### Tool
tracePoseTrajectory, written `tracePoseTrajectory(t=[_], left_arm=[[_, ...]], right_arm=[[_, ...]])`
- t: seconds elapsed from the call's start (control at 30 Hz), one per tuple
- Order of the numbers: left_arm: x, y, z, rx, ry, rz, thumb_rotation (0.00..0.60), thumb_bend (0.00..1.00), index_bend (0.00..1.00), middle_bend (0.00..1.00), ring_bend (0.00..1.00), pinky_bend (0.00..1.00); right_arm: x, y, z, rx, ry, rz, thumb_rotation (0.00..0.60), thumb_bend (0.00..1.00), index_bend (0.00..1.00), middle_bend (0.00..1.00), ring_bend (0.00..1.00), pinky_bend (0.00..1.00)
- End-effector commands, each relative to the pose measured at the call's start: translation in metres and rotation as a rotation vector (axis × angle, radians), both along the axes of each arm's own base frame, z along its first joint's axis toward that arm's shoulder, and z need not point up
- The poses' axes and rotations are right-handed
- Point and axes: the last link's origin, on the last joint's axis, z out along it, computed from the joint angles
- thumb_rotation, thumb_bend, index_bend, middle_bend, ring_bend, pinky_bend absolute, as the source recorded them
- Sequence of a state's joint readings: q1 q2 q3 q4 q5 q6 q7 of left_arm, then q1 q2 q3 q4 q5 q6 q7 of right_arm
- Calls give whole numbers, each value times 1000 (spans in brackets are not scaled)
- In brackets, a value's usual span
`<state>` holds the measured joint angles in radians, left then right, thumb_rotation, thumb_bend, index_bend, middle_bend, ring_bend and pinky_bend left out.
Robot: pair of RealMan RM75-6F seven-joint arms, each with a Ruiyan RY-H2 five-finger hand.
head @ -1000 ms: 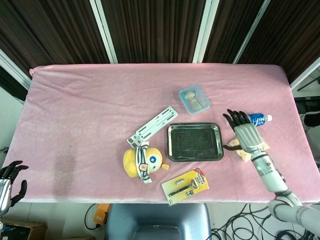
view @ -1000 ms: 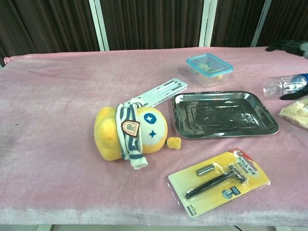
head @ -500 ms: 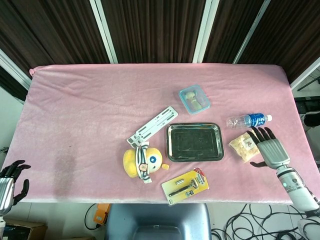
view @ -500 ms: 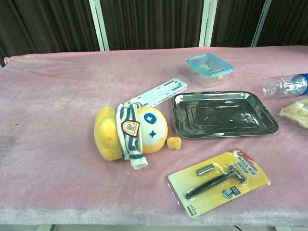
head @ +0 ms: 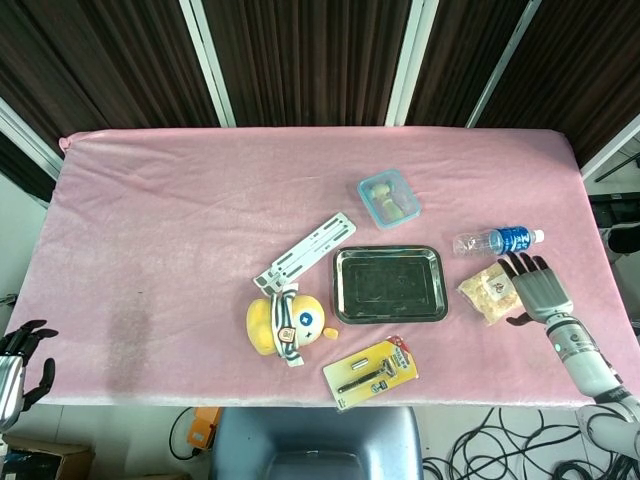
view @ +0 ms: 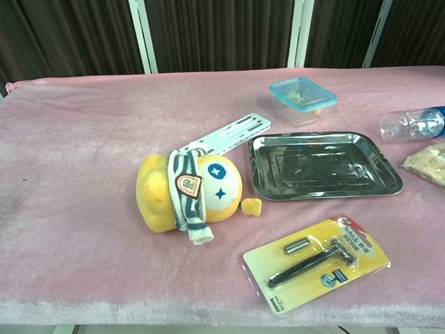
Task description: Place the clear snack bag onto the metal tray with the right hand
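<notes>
The clear snack bag (head: pixel 487 293) lies flat on the pink cloth, just right of the metal tray (head: pixel 389 284).

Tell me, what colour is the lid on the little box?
The lid is blue-green, on a clear box. The chest view shows it best.

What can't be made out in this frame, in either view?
- Snack bag: chest view, cut off by the right edge; whole only in the head view.
- Right hand: absent from the chest view; in the head view, contact with the bag cannot be told.
- Bottle: chest view, cap end cut off by the right edge.
- Left hand: head view, cut off at the lower left corner.
- Razor pack print: too small to read.
</notes>
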<state>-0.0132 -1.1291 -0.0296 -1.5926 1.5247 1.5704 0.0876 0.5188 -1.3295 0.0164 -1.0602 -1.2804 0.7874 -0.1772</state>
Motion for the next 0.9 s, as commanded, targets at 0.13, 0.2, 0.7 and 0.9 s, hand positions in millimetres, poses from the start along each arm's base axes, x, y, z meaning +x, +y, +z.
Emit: tracePoseTrajectory(t=[0.13,0.2,0.7,0.9], left_arm=[[0,0,1,3,0,2,600,515,342,241,300,510],[-1,0,1,4,0,3,600,515,342,241,300,510],[-1,-1,2,8,-1,2,600,515,342,241,300,510],[0,0,0,2,2,0,600,515,342,241,300,510]], right_arm=[[3,-20,-15,22,41,-22,600,208,151,104,62,265],[2,-23,-19,30,50,-29,600,211,161,111,68,272],[13,-23,-25,-22,15,71,600,1000,808,591,573,664],[44,-18,-21,-124,-172,267,600,1000,811,594,574,661]])
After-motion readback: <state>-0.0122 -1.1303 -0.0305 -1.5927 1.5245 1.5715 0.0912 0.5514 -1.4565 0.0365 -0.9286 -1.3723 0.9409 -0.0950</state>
